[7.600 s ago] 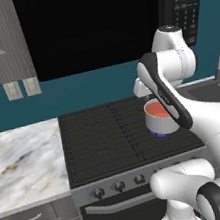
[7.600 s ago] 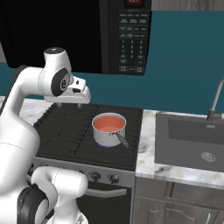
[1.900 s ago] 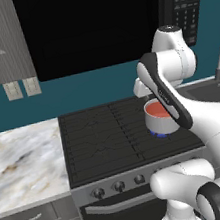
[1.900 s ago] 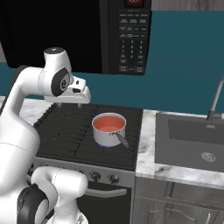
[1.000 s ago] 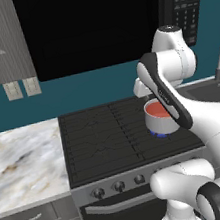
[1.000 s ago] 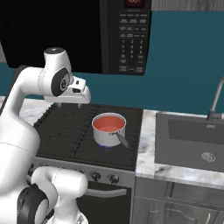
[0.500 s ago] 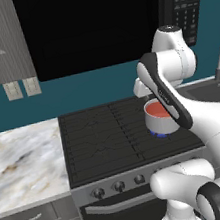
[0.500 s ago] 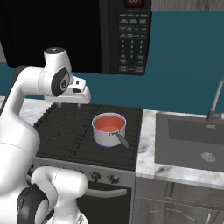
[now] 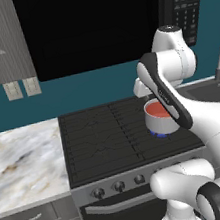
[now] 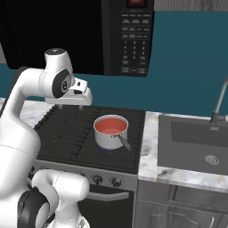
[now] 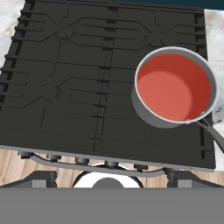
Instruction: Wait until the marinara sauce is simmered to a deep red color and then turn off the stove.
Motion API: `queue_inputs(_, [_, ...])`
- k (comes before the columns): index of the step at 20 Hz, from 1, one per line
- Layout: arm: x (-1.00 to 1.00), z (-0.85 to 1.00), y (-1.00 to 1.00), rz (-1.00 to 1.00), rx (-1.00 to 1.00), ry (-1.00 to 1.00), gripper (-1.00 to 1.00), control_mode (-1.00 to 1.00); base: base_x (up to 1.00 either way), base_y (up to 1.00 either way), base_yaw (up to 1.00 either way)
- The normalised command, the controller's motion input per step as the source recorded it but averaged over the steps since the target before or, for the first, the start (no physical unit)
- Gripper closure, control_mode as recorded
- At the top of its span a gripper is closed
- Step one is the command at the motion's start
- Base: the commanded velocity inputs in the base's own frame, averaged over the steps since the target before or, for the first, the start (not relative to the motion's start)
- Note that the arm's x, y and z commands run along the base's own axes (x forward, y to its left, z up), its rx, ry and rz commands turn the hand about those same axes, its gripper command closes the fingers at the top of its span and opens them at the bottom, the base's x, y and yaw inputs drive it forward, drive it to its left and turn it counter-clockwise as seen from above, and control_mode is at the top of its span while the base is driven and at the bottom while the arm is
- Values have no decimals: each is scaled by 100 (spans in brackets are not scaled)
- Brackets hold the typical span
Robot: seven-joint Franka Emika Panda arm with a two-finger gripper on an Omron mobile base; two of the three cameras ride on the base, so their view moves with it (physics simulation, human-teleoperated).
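The marinara sauce [image 11: 173, 89] is a flat salmon-red disc in a small steel saucepan [image 11: 144, 109] whose thin handle points toward the stove's front right. The pan stands on the right front burner of the black stove [image 10: 67, 133], with a blue flame [image 9: 159, 134] showing under it. The sauce [image 10: 110, 125] looks orange-red from the side too. My gripper [image 10: 72, 105] hovers open above the stove's back, left of the pan and well above the grates, holding nothing. Its dark fingertips [image 11: 41, 178] stand wide apart. A row of round knobs [image 9: 117, 186] lines the steel front.
A black microwave [image 10: 133, 35] with a keypad hangs above the stove. To the right lies a sink [image 10: 196, 142] with a faucet [image 10: 218, 104]. Marble counter [image 9: 23, 157] stretches to the left, with wall outlets [image 9: 21, 88] behind it.
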Motion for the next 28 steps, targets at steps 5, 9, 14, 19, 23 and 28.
queue_inputs(5, [0, 0, 0, 0, 0, 0, -100, -100, 0, 0, 0])
queue_inputs(9, [0, 0, 0, 0, 0, 0, -100, -100, 0, 0, 0])
queue_inputs(14, [0, 0, 0, 0, 0, 0, -100, -100, 0, 0, 0])
queue_inputs(19, [0, 0, 0, 0, 0, 0, -100, -100, 0, 0, 0])
queue_inputs(23, [0, 0, 0, 0, 0, 0, -100, -100, 0, 0, 0])
queue_inputs(28, [0, 0, 0, 0, 0, 0, -100, -100, 0, 0, 0])
